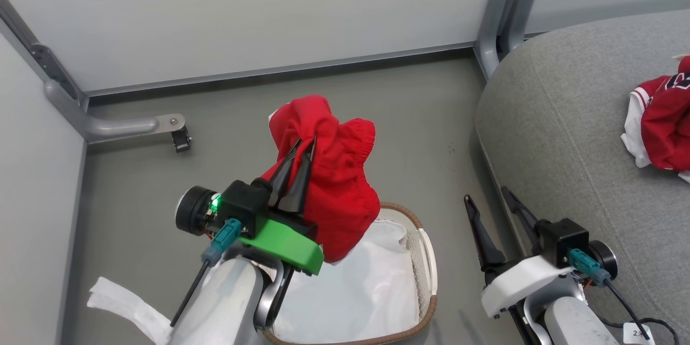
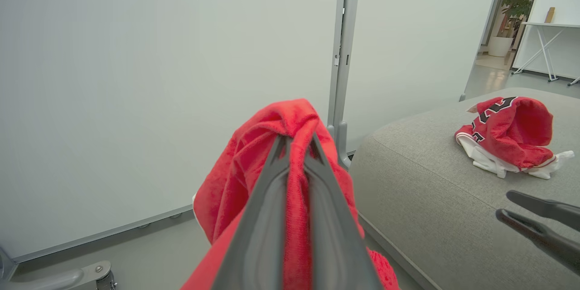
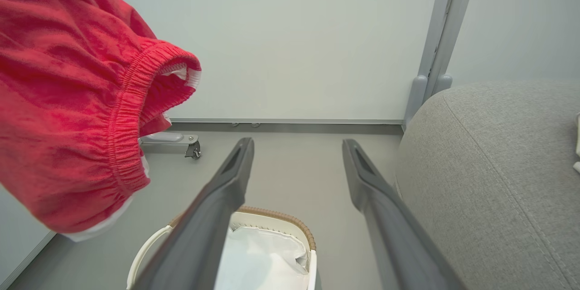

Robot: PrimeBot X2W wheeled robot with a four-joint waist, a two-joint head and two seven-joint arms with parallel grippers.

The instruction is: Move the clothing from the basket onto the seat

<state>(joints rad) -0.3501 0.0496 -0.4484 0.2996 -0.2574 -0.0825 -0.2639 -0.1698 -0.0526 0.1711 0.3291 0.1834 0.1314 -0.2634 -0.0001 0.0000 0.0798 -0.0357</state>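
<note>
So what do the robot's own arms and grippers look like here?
Both grippers have two long, dark, tapering fingers on a black block, a teal plug with a black cable, and a pale grey forearm. The left gripper sits on a bright green bracket with a green light; the right gripper on a white bracket.

Left gripper [image 1: 306,141] of two long dark fingers [image 1: 296,188] stood raised, tips pointing up and forward, jaws pinched tight on a bright red garment [image 1: 345,194], pale left forearm [image 1: 226,296] angled up beneath it, right gripper [image 1: 486,194] sat low, dark fingers [image 1: 481,237] spread wide apart.
</note>
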